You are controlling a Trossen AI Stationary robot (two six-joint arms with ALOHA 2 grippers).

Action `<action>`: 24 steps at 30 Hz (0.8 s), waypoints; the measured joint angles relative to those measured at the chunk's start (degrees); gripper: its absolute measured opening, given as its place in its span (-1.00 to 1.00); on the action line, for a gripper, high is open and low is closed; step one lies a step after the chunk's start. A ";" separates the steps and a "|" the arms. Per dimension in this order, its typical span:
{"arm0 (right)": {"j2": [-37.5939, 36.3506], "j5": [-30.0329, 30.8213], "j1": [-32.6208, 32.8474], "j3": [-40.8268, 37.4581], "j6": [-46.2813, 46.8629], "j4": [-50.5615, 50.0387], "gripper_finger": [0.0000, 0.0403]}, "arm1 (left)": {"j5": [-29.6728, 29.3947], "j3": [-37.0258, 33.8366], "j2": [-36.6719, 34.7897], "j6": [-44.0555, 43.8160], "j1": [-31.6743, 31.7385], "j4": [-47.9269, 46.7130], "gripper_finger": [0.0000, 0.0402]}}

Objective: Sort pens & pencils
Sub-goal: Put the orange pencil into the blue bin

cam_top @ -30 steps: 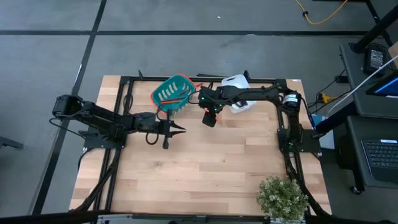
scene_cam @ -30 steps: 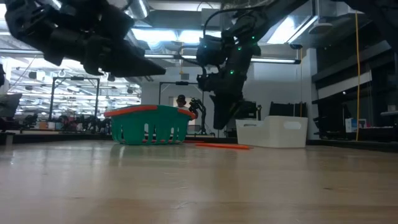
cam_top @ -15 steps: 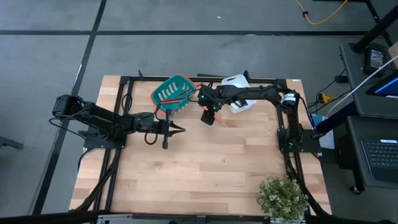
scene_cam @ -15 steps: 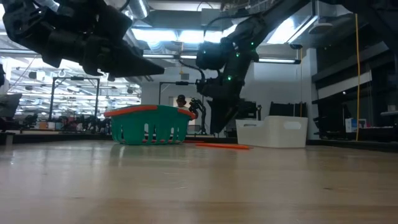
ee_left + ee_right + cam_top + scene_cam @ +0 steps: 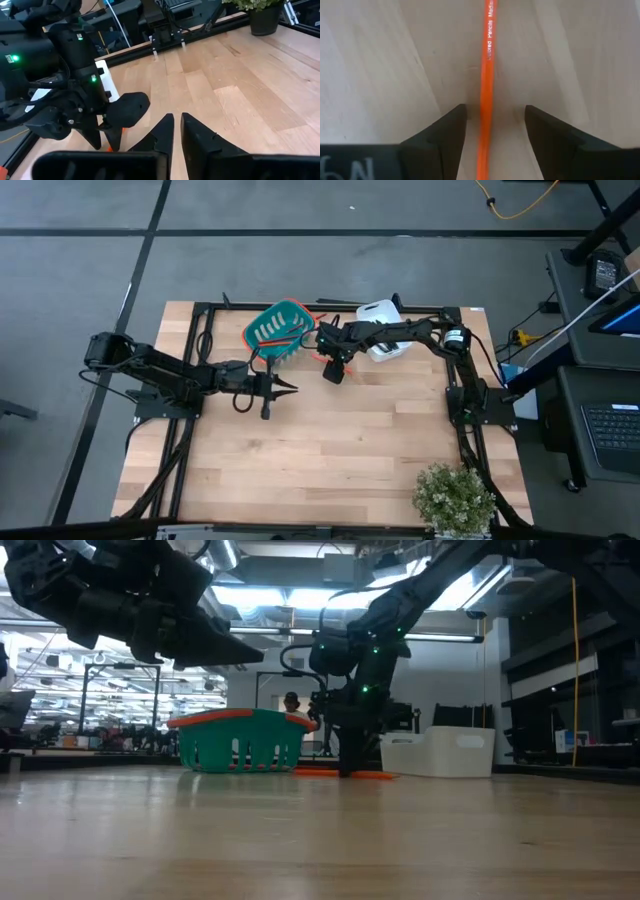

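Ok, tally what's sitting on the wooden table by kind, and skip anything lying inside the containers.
Loose orange pencil: 1
Green plastic basket with an orange rim: 1
White plastic bin: 1
Potted green plant: 1
Total: 4

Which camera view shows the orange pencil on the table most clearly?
The right wrist view: the orange pencil lies between the open right gripper fingers. The low view shows a thin orange line; the high and left wrist views show only a bit.
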 joint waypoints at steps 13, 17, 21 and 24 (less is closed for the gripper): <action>-0.04 -2.60 0.10 -0.09 -1.33 -0.38 0.02 | 0.02 0.00 0.00 -0.02 -0.13 -1.06 -0.79; -0.04 -2.05 0.85 -0.09 -1.38 -0.55 0.02 | 0.02 0.00 0.00 -1.14 -0.13 -1.07 -0.82; -0.03 -2.01 1.22 -0.09 -1.29 -0.66 0.01 | 0.02 0.00 0.00 -1.55 -0.13 -1.06 -0.86; -0.02 -2.06 1.29 -0.09 -1.24 -0.82 0.01 | 0.02 0.00 0.00 -1.59 -0.13 -1.07 -0.89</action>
